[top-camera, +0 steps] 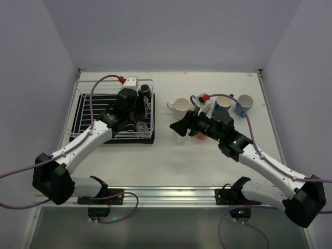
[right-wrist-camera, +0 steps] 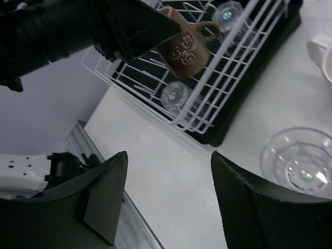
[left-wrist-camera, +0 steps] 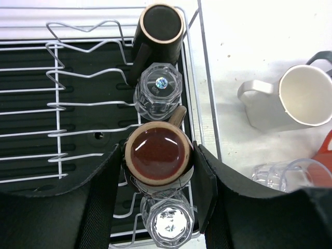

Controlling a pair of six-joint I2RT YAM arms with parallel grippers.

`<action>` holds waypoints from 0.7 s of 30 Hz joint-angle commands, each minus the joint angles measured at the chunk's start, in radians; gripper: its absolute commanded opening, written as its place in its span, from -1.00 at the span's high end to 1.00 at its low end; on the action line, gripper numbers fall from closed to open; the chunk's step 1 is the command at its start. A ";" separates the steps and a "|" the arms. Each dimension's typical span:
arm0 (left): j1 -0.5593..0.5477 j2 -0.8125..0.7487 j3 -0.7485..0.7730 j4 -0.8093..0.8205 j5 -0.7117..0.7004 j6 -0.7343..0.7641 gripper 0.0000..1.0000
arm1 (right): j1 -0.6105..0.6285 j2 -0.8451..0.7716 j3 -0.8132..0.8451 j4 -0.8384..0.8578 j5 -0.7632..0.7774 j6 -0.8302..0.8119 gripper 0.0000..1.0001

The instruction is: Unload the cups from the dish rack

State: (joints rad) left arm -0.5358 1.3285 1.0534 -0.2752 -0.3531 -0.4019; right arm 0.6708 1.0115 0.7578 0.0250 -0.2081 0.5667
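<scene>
**Left tool pinches a brown cup at the rack; right tool waits spread**

Top view: the left tool (top-camera: 138, 120) reaches down over the right end of the white wire dish rack on its black tray (top-camera: 88, 111), where the remaining cups stand in a row. The right tool (top-camera: 180, 127) sits high over the surface (top-camera: 171, 166), pointing at that rack edge. Behind it stand a cream ceramic mug (top-camera: 181, 106), a dark blue mug (top-camera: 223, 102) and a light blue mug (top-camera: 244, 104), apparently already unloaded.

Left wrist view: the left tool is pressed onto both sides of a brown glazed ceramic cup (left-wrist-camera: 158, 155). The handle points away, so the pads meet plain round wall. Beyond it stand an upturned clear glass tumbler (left-wrist-camera: 158, 96) and a dark cup with a tan rim (left-wrist-camera: 161, 26).

Right wrist view: the right tool's jaws stand spread with nothing between them. The brown cup hangs tilted ahead and above, seemingly off the prongs. The tool is probably positioned to receive it.
</scene>
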 commanded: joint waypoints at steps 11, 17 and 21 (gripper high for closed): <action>0.011 -0.276 0.033 0.062 0.092 -0.095 1.00 | 0.029 0.216 0.041 0.556 -0.206 0.272 -0.55; 0.011 -0.388 -0.053 0.192 0.268 -0.208 1.00 | 0.049 0.320 0.066 0.702 -0.266 0.343 -0.55; 0.011 -0.431 -0.133 0.304 0.385 -0.320 1.00 | 0.065 0.341 0.078 0.748 -0.255 0.343 -0.55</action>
State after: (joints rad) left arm -0.5304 0.9215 0.9619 -0.1467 -0.0975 -0.5995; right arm 0.7261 1.3529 0.7761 0.6243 -0.4450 0.8867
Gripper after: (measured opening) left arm 0.561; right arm 0.772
